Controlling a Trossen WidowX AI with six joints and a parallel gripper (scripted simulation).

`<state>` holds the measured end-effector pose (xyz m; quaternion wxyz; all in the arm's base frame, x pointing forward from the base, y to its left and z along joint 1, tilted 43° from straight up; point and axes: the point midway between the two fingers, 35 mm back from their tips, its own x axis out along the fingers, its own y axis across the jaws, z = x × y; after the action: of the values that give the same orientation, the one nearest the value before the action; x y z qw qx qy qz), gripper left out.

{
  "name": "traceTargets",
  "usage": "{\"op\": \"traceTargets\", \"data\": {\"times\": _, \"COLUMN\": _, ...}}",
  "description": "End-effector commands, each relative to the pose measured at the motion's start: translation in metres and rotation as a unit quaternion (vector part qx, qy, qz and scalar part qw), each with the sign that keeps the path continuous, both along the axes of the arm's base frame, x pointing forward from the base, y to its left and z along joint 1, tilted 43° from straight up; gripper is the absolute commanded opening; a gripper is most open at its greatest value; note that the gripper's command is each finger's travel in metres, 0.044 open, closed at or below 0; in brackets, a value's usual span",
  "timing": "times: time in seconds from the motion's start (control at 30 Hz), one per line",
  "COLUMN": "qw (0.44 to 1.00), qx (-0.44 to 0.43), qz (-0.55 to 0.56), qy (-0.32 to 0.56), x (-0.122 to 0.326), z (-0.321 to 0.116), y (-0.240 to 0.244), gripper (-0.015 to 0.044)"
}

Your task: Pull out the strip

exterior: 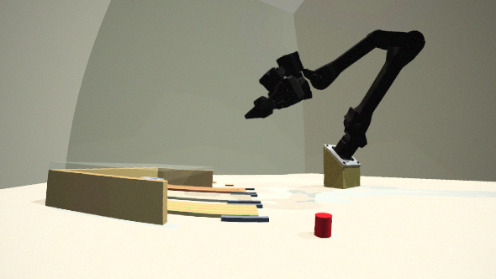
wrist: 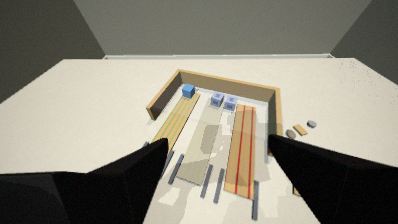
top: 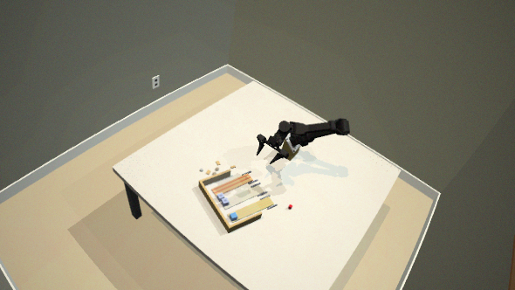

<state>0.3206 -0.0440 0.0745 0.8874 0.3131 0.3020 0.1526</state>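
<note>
Three strips lie side by side: yellow with green lines (top: 257, 209) (exterior: 210, 207) (wrist: 177, 122), pale grey (wrist: 200, 145), and orange with red lines (exterior: 202, 188) (wrist: 245, 165). A plain blue cube (top: 233, 216) (wrist: 188, 91) sits at the yellow strip's far end. A pale lavender cube with dark marks (top: 225, 202) (wrist: 217, 99) sits at the grey strip's far end. A similar cube (top: 220, 196) (wrist: 230, 103) is beside it, between the grey and orange strips. The markings are too small to read. My gripper (top: 264, 159) (wrist: 218, 139) is open and empty, high above the table, short of the strips' near ends.
A low wooden wall (exterior: 105, 195) (wrist: 225, 82) encloses three sides, with a clear pane above it. Dark rails (wrist: 176, 169) flank the strips' near ends. A red cylinder (top: 290, 207) (exterior: 323, 225) stands outside. Small bits (top: 218, 162) (wrist: 300, 130) lie beyond the orange strip's side.
</note>
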Motion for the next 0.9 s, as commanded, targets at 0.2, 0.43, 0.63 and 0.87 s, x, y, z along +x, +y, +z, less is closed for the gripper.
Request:
{"op": "traceTargets", "data": {"times": 0.2, "qw": 1.000, "qx": 0.020, "qz": -0.003, "qy": 0.012, "x": -0.003, "z": -0.002, "y": 0.001, "gripper": 0.0374}}
{"op": "traceTargets", "data": {"times": 0.43, "qw": 0.985, "qx": 0.054, "qz": 0.057, "qy": 0.156, "x": 0.030, "z": -0.026, "y": 0.030, "gripper": 0.0190}}
{"op": "traceTargets", "data": {"times": 0.63, "qw": 0.948, "qx": 0.060, "qz": 0.116, "qy": 0.289, "x": 0.047, "z": -0.045, "y": 0.062, "gripper": 0.0033}}
{"op": "traceTargets", "data": {"times": 0.87, "qw": 0.884, "qx": 0.047, "qz": 0.184, "qy": 0.428, "x": 0.050, "z": -0.058, "y": 0.099, "gripper": 0.0000}}
